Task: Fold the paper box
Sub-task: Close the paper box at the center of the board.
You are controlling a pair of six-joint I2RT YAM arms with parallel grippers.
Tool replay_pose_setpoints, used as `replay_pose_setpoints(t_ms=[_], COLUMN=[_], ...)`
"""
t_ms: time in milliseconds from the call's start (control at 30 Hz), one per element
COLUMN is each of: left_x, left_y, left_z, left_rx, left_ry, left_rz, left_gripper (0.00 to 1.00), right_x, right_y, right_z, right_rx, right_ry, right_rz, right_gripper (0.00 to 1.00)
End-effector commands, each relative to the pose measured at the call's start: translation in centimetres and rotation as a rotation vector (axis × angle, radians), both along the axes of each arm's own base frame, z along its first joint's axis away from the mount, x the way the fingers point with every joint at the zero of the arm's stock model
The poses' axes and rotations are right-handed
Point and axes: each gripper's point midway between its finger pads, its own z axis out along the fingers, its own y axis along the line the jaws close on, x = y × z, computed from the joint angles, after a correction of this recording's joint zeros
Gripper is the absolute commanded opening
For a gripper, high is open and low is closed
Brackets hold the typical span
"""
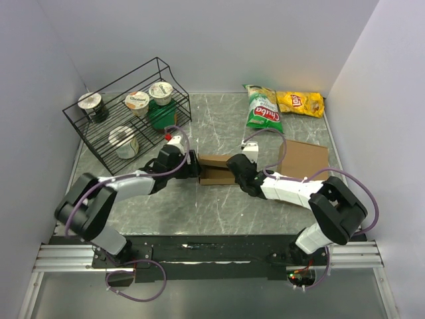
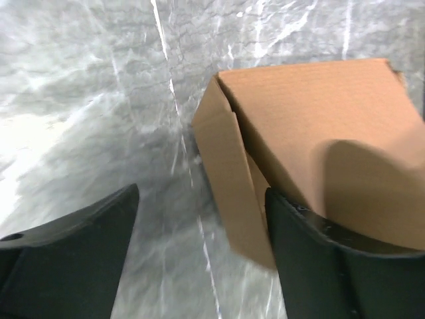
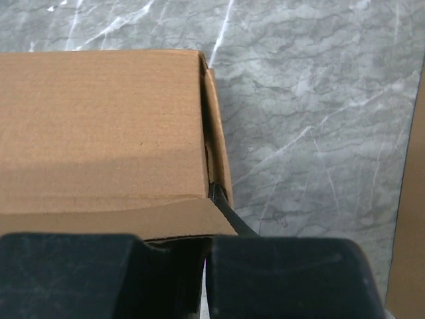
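The paper box [image 1: 214, 169] is brown kraft cardboard, folded into a small box shape, and lies mid-table between both arms. My left gripper [image 1: 193, 163] stands open at its left end. In the left wrist view the paper box [image 2: 319, 113] shows its lid and a loose side flap, and the left gripper [image 2: 199, 199] has its right finger in front of the box corner and bare table in the gap. My right gripper [image 1: 234, 170] is at the right end. In the right wrist view the right gripper [image 3: 207, 239] is shut against the paper box [image 3: 99, 126], one thin black tip in the slit beside the end flap.
A black wire rack [image 1: 126, 119] with several yogurt cups stands at the back left. A green chips bag [image 1: 263, 107] and a yellow one [image 1: 300, 102] lie at the back. A plain cardboard slab [image 1: 304, 159] lies flat right of the box.
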Motion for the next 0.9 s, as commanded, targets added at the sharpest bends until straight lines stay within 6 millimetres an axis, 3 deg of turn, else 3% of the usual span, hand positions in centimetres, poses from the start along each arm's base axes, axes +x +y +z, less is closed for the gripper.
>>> replay_pose_setpoints(t_ms=[0, 33, 167, 300, 433, 467, 533, 567, 600, 633, 667, 733, 867], left_x=[-1.7, -2.1, -4.0, -5.1, -3.3, -2.6, -1.1, -0.2, 0.4, 1.2, 1.9, 3.0, 4.0], left_y=[-2.4, -2.1, -0.6, 0.7, 2.2, 2.0, 2.0, 1.7, 1.4, 1.3, 1.0, 0.5, -0.4], left_z=[7.2, 8.4, 9.4, 10.6, 12.8, 14.0, 13.7, 14.6, 14.4, 12.7, 12.7, 10.4, 6.8], left_rx=[-0.127, -0.142, -0.152, -0.169, -0.226, -0.259, -0.274, -0.294, -0.299, -0.290, -0.297, -0.290, -0.299], left_ry=[-0.143, -0.160, -0.155, -0.143, -0.164, -0.187, -0.180, -0.206, -0.198, -0.155, -0.150, -0.107, -0.016], left_rz=[-0.162, -0.170, -0.200, -0.215, -0.109, -0.102, -0.078, -0.078, -0.083, -0.077, -0.087, -0.089, -0.108], left_gripper=[0.86, 0.89, 0.96, 0.97, 0.99, 0.99, 0.99, 0.99, 0.99, 0.98, 0.97, 0.95, 0.88], right_x=[-4.0, -4.0, -3.9, -3.8, -3.8, -3.9, -3.9, -3.9, -4.0, -3.9, -3.9, -3.9, -4.0], right_y=[-0.6, -0.7, -0.6, -0.6, -0.6, -0.8, -0.7, -0.6, -0.6, -0.6, -0.6, -0.5, -0.4], right_z=[-4.4, -4.3, -4.1, -4.1, -3.9, -4.0, -3.8, -3.8, -3.8, -3.8, -3.8, -3.7, -3.6], right_rx=[-0.088, -0.086, -0.080, -0.078, -0.069, -0.070, -0.063, -0.059, -0.059, -0.055, -0.056, -0.053, -0.047], right_ry=[0.208, 0.205, 0.194, 0.190, 0.176, 0.178, 0.174, 0.172, 0.172, 0.169, 0.171, 0.167, 0.170], right_rz=[0.086, 0.082, 0.082, 0.083, 0.086, 0.082, 0.084, 0.088, 0.088, 0.089, 0.089, 0.088, 0.090], right_gripper=[0.00, 0.00, 0.00, 0.00, 0.00, 0.00, 0.00, 0.00, 0.00, 0.00, 0.00, 0.00, 0.00])
